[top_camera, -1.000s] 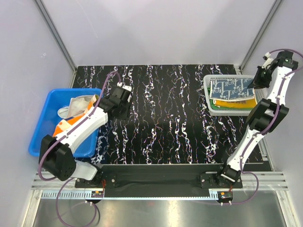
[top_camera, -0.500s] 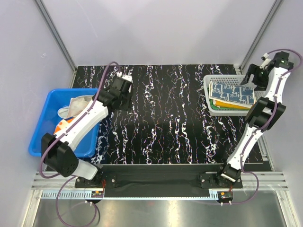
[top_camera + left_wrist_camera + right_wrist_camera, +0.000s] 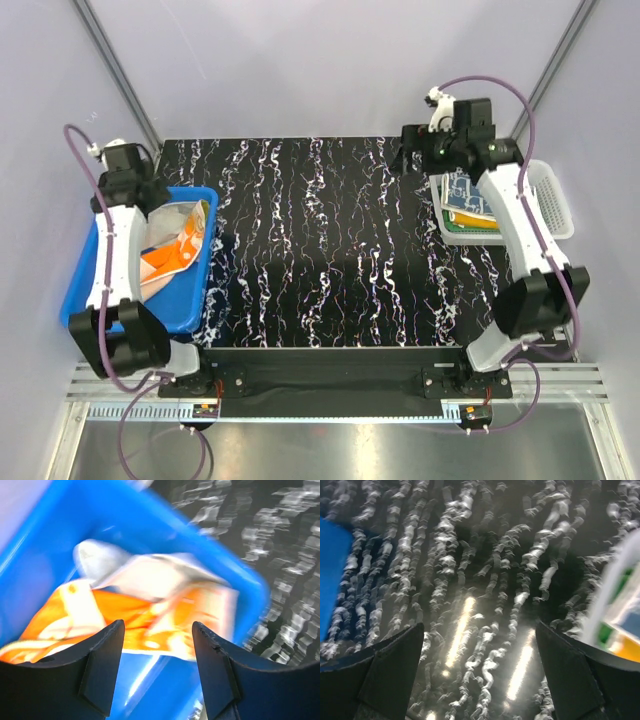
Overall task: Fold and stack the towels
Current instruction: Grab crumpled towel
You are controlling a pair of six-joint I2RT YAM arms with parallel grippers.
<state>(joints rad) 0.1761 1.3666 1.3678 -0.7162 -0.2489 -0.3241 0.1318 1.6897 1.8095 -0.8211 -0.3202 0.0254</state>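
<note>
Black marbled table [image 3: 330, 250], grey walls. Left gripper [image 3: 157, 626] hovers over the blue plastic bin [image 3: 190, 295], jaws spread and empty, apparently lined up to pick the crumpled cream-and-orange towel [image 3: 170, 245] lying there with a whitish cloth [image 3: 100, 555]. Right gripper [image 3: 479, 627], jaws released, hangs over the table beside the white mesh basket [image 3: 555, 205]. Basket holds the folded stack: navy-patterned towel [image 3: 462, 190] on top, green towel [image 3: 470, 226] beneath.

crumpled orange/cream towels [image 3: 165, 252] in blue bin [image 3: 190, 300], folded stack [image 3: 462, 200] in wht basket [image 3: 556, 205]
</note>
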